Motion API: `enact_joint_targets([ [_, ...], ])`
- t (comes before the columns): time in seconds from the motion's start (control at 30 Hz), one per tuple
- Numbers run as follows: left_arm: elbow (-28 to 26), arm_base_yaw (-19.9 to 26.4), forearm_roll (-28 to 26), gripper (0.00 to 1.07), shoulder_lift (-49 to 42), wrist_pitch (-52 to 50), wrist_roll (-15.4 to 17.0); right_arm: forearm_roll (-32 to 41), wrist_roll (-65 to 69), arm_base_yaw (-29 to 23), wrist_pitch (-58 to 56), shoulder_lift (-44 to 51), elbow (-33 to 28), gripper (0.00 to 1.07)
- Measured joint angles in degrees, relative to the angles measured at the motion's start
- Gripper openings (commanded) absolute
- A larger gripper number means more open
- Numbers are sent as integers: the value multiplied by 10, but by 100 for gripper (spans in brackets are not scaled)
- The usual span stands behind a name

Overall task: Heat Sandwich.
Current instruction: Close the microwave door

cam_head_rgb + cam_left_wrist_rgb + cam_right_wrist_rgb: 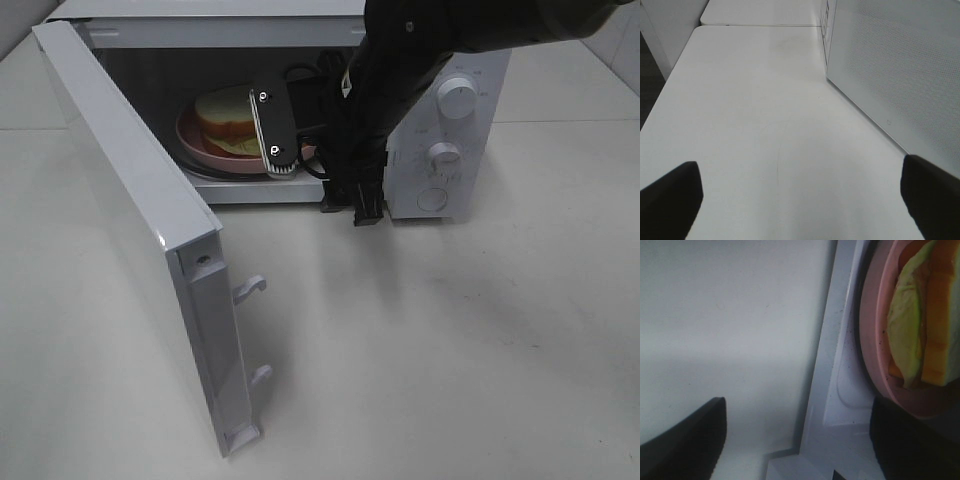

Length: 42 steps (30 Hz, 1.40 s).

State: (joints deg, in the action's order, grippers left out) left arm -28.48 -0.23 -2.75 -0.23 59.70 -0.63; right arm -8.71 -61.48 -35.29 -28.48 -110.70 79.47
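Sandwich [230,115] is found on the pink plate [195,146] inside the open microwave [470,190], just beyond the right gripper [797,415], whose jaws are spread and empty at the sill, while the left gripper [800,165], likewise spread, is placed farther off.

Plate [192,142] right side hidden behind right arm [400,90]; sandwich [912,325] cut by frame edge.
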Motion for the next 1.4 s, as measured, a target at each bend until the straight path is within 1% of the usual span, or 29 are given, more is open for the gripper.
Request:
enact_joint_targets([
  [0.1,0,0,0,101,0,0,0,0,4,0,0,30,-31,76],
  [0.23,0,0,0,101,0,0,0,0,17,0,1,49,-53,76],
  [0.27,0,0,0,101,0,0,0,0,27,0,1,63,-69,76],
  [0.37,0,0,0,101,0,0,0,0,30,0,2,78,-84,76],
  [0.43,0,0,0,101,0,0,0,0,33,0,4,99,-111,76],
  [0.47,0,0,0,101,0,0,0,0,33,0,4,99,-111,76],
  [0.57,0,0,0,101,0,0,0,0,45,0,5,127,-142,76],
  [0.67,0,0,0,101,0,0,0,0,48,0,6,140,-158,76],
  [0.73,0,0,0,101,0,0,0,0,49,0,6,162,-184,76],
  [0.77,0,0,0,101,0,0,0,0,49,0,6,162,-184,76],
  [0.87,0,0,0,101,0,0,0,0,59,0,10,193,-215,76],
  [0.93,0,0,0,101,0,0,0,0,62,0,11,201,-221,76],
  [1.03,0,0,0,101,0,0,0,0,78,0,15,233,-252,76],
  [1.1,0,0,0,101,0,0,0,0,80,0,17,239,-259,76],
  [1.2,0,0,0,101,0,0,0,0,101,0,20,276,-290,76],
  [1.23,0,0,0,101,0,0,0,0,101,0,20,276,-290,76],
  [1.37,0,0,0,101,0,0,0,0,132,0,23,320,-328,76],
  [1.4,0,0,0,101,0,0,0,0,132,0,23,320,-328,76],
])
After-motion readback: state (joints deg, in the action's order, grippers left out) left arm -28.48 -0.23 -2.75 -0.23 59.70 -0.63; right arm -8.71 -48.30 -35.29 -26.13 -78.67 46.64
